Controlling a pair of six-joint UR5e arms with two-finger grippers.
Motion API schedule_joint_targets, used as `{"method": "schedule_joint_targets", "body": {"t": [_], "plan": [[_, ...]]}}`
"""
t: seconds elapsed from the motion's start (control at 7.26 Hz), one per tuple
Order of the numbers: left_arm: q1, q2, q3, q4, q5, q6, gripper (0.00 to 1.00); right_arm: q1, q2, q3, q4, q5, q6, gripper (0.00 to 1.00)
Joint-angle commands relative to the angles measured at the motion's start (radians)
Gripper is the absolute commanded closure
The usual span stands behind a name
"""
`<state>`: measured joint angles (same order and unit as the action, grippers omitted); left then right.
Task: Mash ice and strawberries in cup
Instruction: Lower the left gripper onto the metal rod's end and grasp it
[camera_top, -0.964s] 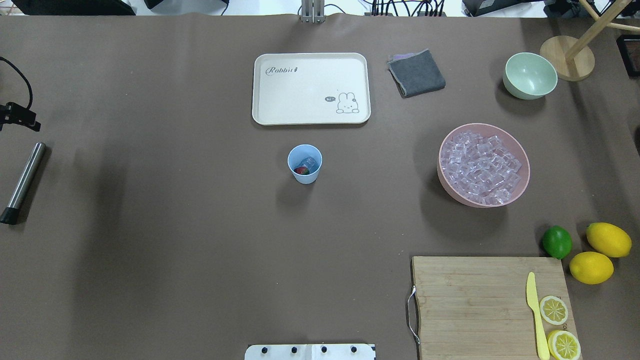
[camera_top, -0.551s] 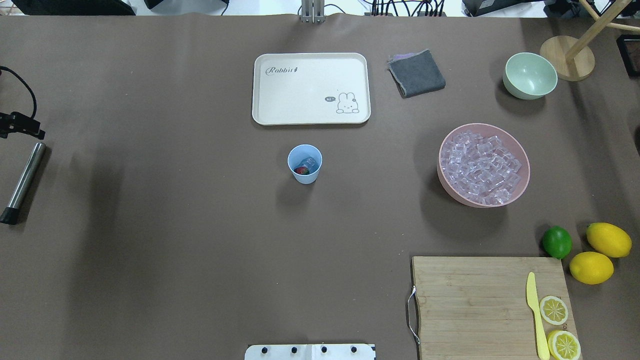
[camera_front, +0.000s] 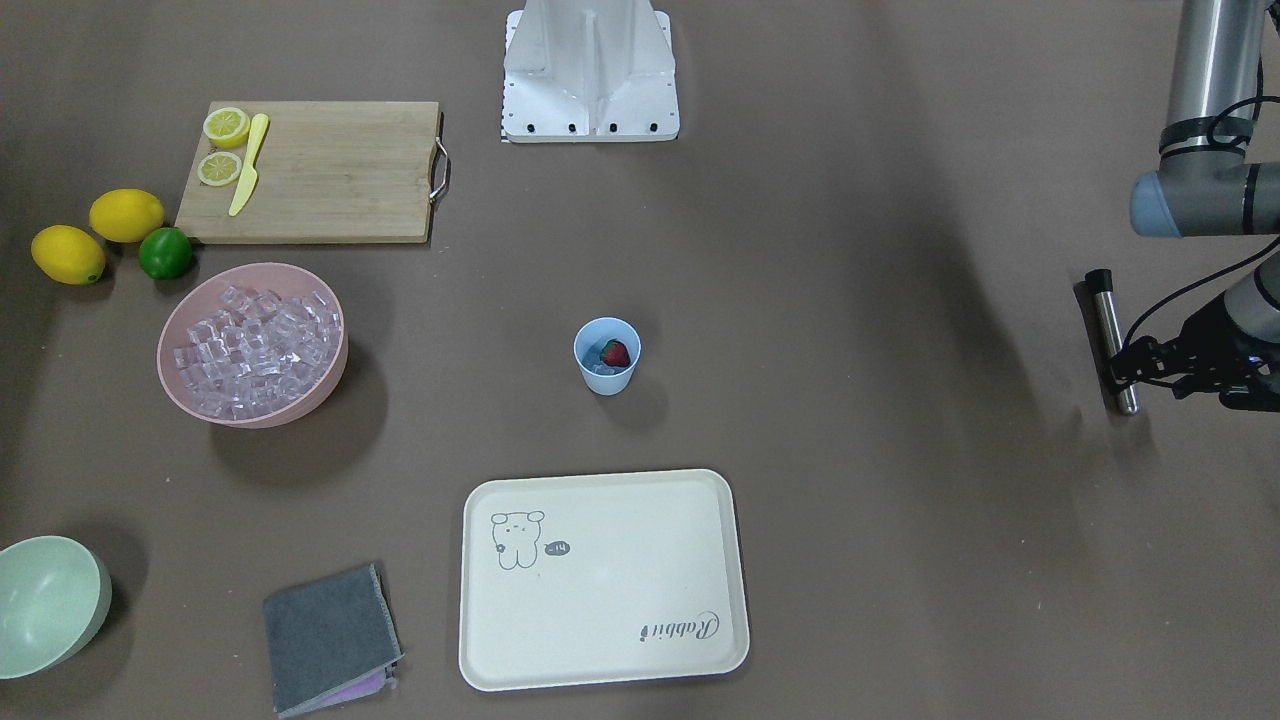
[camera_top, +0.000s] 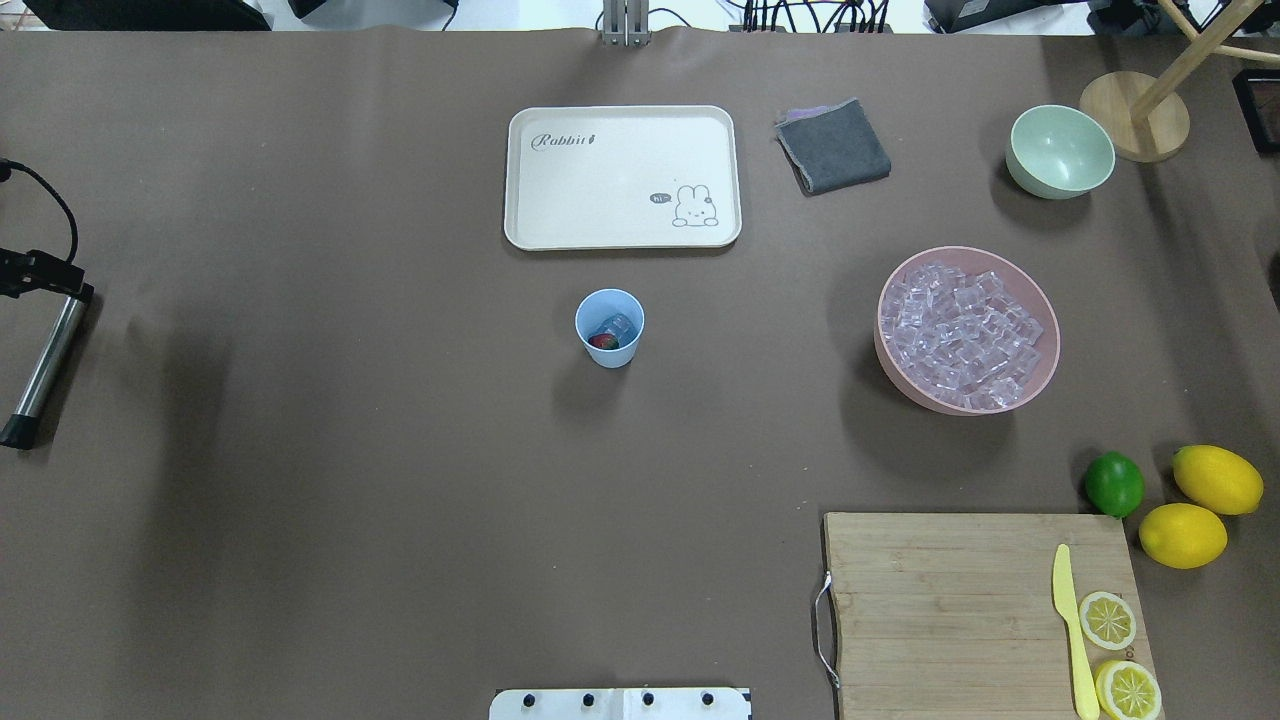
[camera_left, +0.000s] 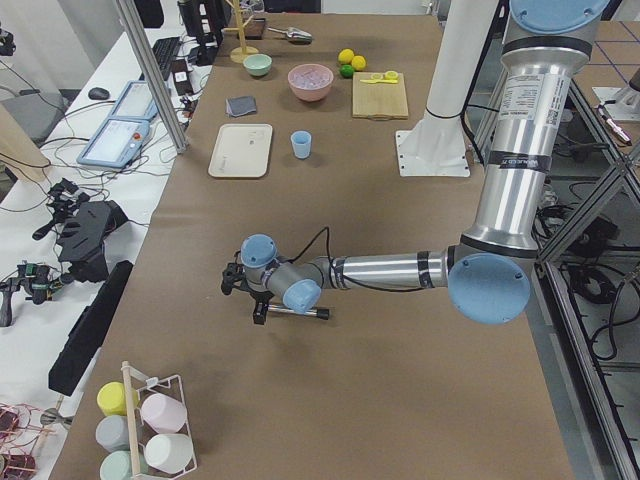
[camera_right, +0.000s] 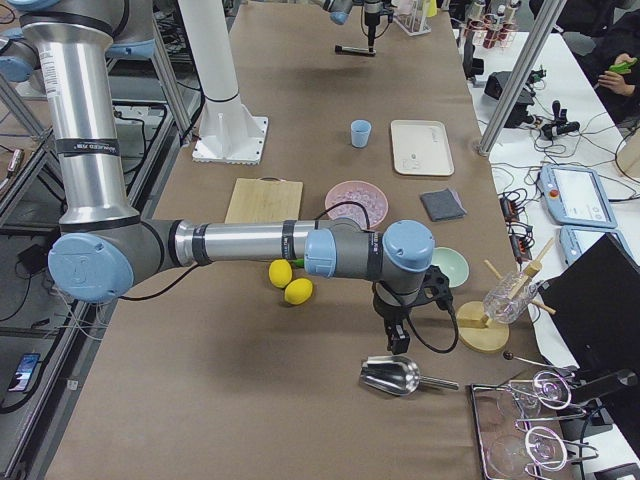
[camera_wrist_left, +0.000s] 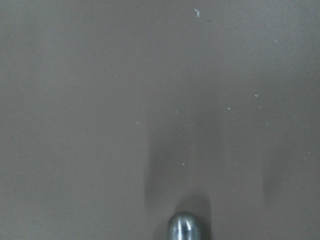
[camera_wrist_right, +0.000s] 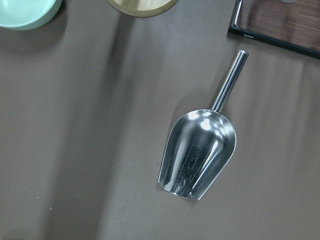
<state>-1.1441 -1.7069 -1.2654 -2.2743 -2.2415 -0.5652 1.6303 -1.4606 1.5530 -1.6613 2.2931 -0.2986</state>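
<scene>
Front view: light blue cup stood upright, central, w/ strawberry & ice inside. More cubes filled pink bowl, heaped together. Left gripper hung over steel muddler near its uncapped end; finger spacing couldn't be told.
Overhead: cup sat just robot-side of cream tray.
Left side view: left gripper low over muddler.
Right side view: right gripper hovered above ice scoop; apart or together, couldn't tell.
Left wrist cam: muddler tip only.
Right wrist cam: ice scoop lay flat.
</scene>
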Motion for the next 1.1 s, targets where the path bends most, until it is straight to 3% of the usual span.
{"method": "schedule_joint_targets", "body": {"t": [0.0,0.28,0.96], "plan": [[0.017,0.001,0.003,-0.013,0.016,-0.010,0.33,0.010,-0.003,0.004,0.000,0.000,-0.001,0.01],[0.026,0.001,-0.002,-0.023,0.016,-0.039,0.65,0.008,-0.001,-0.002,0.000,0.000,-0.001,0.01],[0.035,0.004,0.003,-0.063,0.017,-0.061,0.71,0.010,0.000,-0.004,0.000,0.000,-0.001,0.01]]}}
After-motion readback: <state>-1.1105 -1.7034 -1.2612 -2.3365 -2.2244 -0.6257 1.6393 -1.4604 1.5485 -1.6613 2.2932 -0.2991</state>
